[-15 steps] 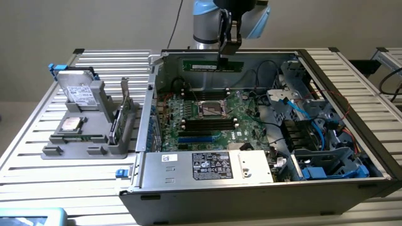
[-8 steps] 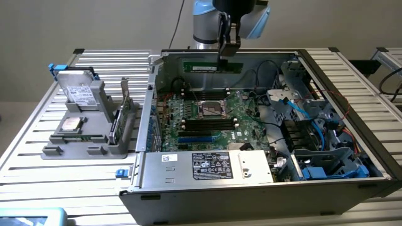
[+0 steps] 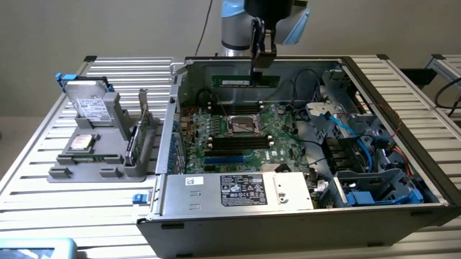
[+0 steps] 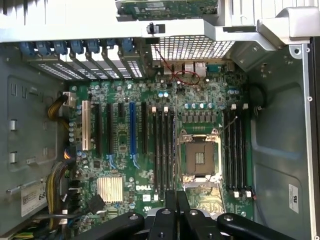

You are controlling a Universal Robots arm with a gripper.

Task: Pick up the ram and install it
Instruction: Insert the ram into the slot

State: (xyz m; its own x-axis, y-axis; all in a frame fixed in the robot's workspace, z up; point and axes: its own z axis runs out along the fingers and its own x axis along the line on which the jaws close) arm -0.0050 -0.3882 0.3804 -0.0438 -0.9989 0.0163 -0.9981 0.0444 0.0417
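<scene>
My gripper point(image 3: 263, 65) is clenched on the ram point(image 3: 241, 81), in the upper middle of the exterior view. The green stick hangs level with its long edge running across the frame. I pinch it from above, just to the exterior view's right of its middle. It sits in the air inside the open computer case point(image 3: 216, 237), in front of the far wall and raised above the motherboard point(image 3: 270, 143), not seated in any slot.

Below it, near the centre of the frame, are the processor socket point(image 3: 243, 125) and, just in front of that, a row of dark memory slots point(image 3: 241, 143). The power supply point(image 3: 238, 191) with its white label lies along the near wall.

In the wrist view my fingers point(image 4: 170, 205) stand pressed close together over the motherboard point(image 4: 125, 150), with the processor socket point(image 4: 200, 160) and the long memory slots point(image 4: 162, 150) underneath. The stick would be edge-on between the fingers there, and I can't make it out for certain.

At the exterior view's left, a grey tray point(image 3: 94, 167) rests on the slatted table point(image 3: 43, 199), holding an upright expansion card point(image 3: 137, 135) and a hard drive point(image 3: 92, 108).
</scene>
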